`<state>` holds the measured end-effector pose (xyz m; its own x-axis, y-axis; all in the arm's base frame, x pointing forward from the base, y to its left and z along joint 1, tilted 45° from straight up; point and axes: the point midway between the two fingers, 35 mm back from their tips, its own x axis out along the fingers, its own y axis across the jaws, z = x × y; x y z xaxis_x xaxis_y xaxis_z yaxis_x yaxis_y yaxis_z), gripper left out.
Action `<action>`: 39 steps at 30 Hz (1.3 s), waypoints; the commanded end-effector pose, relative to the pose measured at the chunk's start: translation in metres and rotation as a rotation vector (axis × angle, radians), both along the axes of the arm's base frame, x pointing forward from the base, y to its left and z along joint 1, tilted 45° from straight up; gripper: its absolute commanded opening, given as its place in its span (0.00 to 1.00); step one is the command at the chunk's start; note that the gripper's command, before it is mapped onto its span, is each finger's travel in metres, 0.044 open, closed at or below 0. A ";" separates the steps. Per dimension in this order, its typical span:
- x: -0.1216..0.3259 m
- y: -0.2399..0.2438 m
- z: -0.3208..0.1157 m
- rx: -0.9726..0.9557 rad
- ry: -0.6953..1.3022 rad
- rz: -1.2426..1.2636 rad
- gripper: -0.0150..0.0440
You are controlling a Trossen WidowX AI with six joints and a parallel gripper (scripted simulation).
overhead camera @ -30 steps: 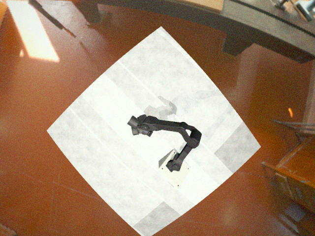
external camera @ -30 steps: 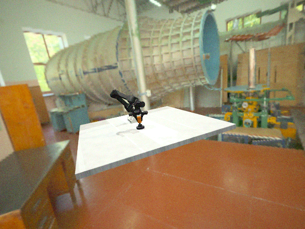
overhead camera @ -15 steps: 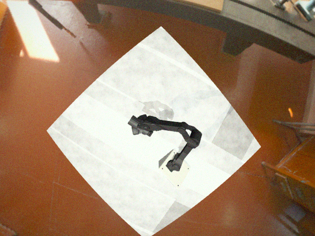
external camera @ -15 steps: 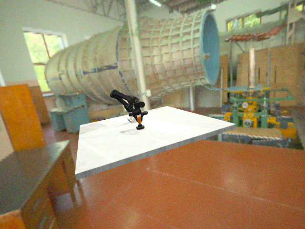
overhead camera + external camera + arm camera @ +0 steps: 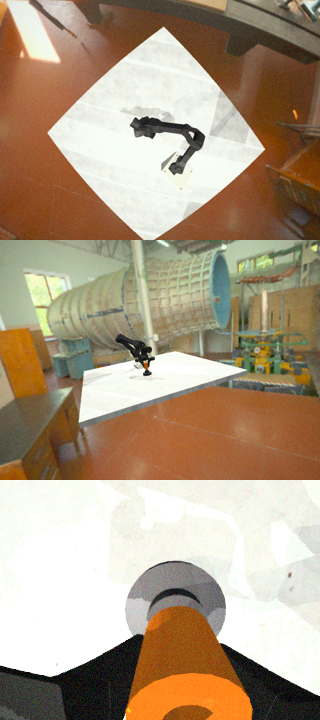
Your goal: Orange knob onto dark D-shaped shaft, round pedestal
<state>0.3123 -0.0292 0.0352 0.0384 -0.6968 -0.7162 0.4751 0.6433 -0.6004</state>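
Observation:
The orange knob (image 5: 146, 365) (image 5: 182, 650) is upright between the fingers of my gripper (image 5: 146, 362), which is shut on it. In the wrist view the black fingers reach in from both sides of the knob. The round pedestal (image 5: 147, 373) (image 5: 137, 592) stands on the table straight below the knob, dark in the exterior view and grey in the wrist view. The knob's lower end is over the pedestal's raised middle, above its wide base. The shaft is hidden by the knob. In the top view the arm hides knob and pedestal.
The white table (image 5: 103, 155) (image 5: 116, 397) carries the arm on a cream base plate (image 5: 181, 182). The arm (image 5: 168, 128) (image 5: 129, 343) bends from that plate to the pedestal. The table's near edge (image 5: 155, 402) shows in the exterior view.

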 end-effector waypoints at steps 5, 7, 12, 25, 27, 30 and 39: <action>0.001 -0.001 0.000 -0.003 0.007 0.012 0.25; 0.001 -0.001 0.000 -0.003 0.007 0.012 0.25; 0.001 -0.001 0.000 -0.003 0.007 0.012 0.25; 0.001 -0.001 0.000 -0.003 0.007 0.012 0.25; 0.001 0.000 0.000 -0.003 0.003 0.007 0.25; 0.000 0.003 0.003 -0.002 -0.012 -0.008 0.25; 0.002 0.004 0.002 0.000 -0.050 -0.047 0.25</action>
<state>0.3130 -0.0262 0.0379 0.0380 -0.6989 -0.7142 0.5170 0.6254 -0.5845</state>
